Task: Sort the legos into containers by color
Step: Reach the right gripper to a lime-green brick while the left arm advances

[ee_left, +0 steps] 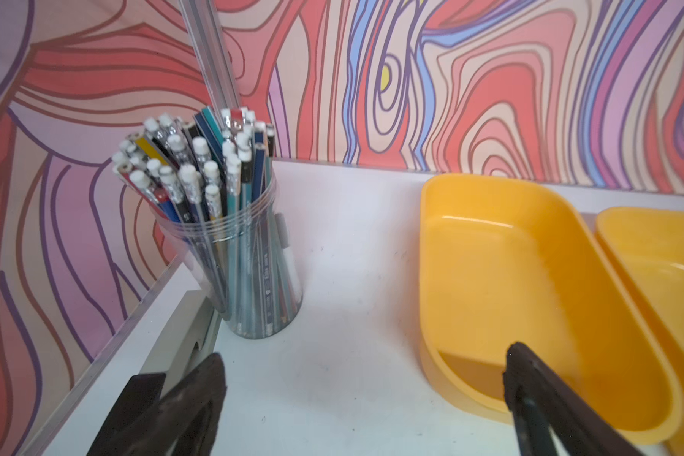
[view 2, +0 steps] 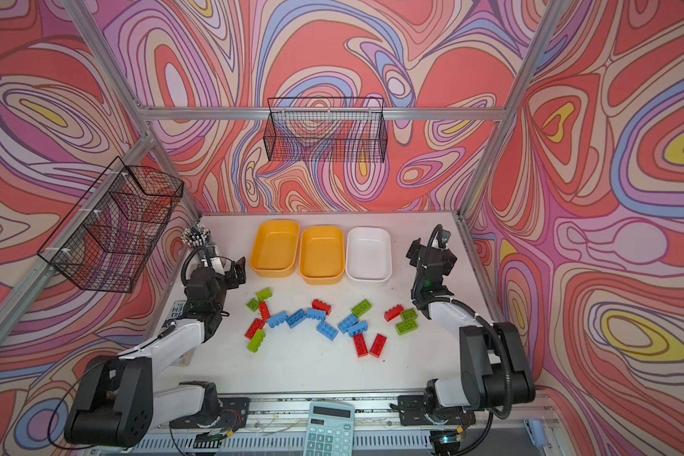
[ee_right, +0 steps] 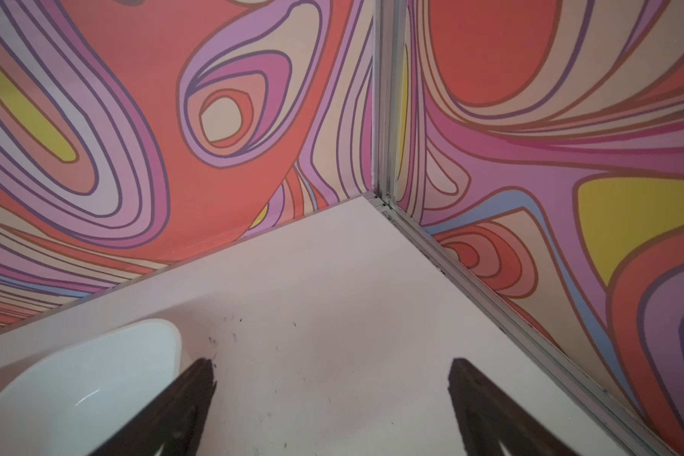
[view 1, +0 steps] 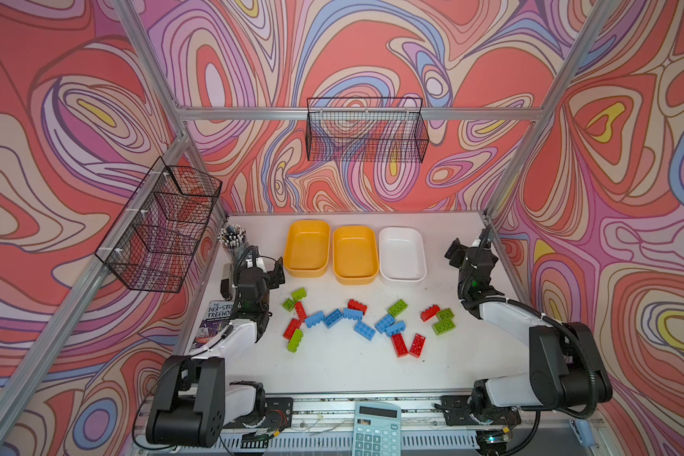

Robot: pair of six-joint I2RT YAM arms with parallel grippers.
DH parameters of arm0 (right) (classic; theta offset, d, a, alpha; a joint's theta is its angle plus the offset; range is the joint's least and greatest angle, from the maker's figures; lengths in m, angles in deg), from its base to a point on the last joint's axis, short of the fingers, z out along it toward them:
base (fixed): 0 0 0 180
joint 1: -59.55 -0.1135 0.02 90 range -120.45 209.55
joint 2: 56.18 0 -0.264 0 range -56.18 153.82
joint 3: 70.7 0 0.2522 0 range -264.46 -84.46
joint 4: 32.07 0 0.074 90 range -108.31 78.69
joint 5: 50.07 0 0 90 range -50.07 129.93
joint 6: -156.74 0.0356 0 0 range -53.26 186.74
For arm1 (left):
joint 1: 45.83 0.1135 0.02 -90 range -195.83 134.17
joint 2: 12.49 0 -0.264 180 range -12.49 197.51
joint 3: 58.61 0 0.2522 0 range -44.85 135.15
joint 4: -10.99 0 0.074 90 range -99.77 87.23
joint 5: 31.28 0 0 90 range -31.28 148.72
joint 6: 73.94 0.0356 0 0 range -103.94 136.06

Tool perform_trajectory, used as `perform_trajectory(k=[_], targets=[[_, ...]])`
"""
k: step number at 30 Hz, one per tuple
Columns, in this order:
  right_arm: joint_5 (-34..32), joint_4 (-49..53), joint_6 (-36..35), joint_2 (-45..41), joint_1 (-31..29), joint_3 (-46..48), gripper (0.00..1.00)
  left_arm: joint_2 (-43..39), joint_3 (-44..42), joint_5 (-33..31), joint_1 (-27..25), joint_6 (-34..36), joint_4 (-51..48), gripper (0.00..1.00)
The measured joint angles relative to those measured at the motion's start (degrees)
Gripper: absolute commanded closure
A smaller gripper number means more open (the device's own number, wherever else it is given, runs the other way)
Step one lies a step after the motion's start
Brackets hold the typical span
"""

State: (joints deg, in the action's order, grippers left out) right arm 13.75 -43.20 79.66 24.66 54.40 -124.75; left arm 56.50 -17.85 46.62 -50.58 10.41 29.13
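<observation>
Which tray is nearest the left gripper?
The leftmost yellow-orange tray: the left gripper is at its near corner; the second yellow-orange tray and the white tray lie farther right.

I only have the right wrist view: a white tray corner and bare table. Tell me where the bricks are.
Observer: The bricks all lie scattered on the table, on the robot's side of the row of three trays. None is in a tray.
Operator: Report the left gripper.
Observer: The left gripper is open and empty, next to the leftmost yellow tray, with the pencil cup close on its other side.
</observation>
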Motion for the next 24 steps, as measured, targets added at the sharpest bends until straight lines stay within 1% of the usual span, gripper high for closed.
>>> perform_trajectory(k=[2, 5, 6, 8, 11, 14, 19, 21, 24], targets=[[0.81, 8.11, 1.46, -0.46, -1.16, -3.41, 0.07, -2.43, 0.92, -1.09, -3.76, -0.96, -2.82, 0.00], [2.69, 18.97, 3.58, -0.83, -4.37, -6.58, 0.08, -4.35, 3.45, -2.73, -12.13, -1.49, -7.82, 0.00], [3.08, 22.08, 4.20, -1.07, -6.19, -6.88, 0.08, -4.90, 4.28, -3.04, -15.47, -1.73, -9.81, 0.00], [3.74, 26.69, 5.25, -1.57, -10.01, -6.95, 0.08, -5.79, 4.85, -3.52, -19.69, -2.12, -12.70, 0.00], [5.75, 33.05, 7.85, -2.01, -16.15, -6.95, 0.11, -7.54, 4.83, -4.13, -25.77, -3.13, -17.29, 0.00], [7.76, 37.03, 11.19, -2.27, -20.15, -6.93, 0.12, -9.57, 4.59, -4.26, -31.17, -4.07, -20.33, 0.00], [8.37, 41.48, 16.96, -2.47, -27.02, -6.86, 0.13, -12.48, 4.00, -4.74, -39.80, -5.14, -22.95, 0.00], [8.72, 42.58, 19.50, -2.47, -28.94, -6.67, 0.14, -12.79, 3.58, -5.03, -41.99, -5.31, -23.10, 0.00], [8.76, 42.97, 23.26, -2.47, -30.75, -5.79, 0.14, -13.11, 1.62, -5.51, -42.99, -5.86, -23.80, 0.00]])
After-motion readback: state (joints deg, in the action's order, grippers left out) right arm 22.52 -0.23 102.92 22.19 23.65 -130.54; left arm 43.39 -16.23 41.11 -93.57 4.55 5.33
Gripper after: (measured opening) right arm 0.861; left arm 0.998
